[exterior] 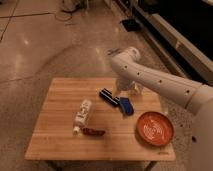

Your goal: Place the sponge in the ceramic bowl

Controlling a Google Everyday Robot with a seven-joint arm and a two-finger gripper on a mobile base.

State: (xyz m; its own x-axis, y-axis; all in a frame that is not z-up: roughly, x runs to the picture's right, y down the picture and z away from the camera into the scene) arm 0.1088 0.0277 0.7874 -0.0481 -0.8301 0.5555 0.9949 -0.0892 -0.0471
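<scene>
The gripper [121,96] hung above the blue sponge [127,106], its jaws open. The ceramic bowl [155,128] lay near, toward the camera.

One camera, set high, looking down and forward across the scene.

It frames the whole rectangular light-wood table [60,135] from its near side at mid range, with glossy speckled floor [40,45] beyond. The white robot arm [160,82] enters from the right edge, and its gripper [121,97] hangs well above the table's right, far part.
</scene>
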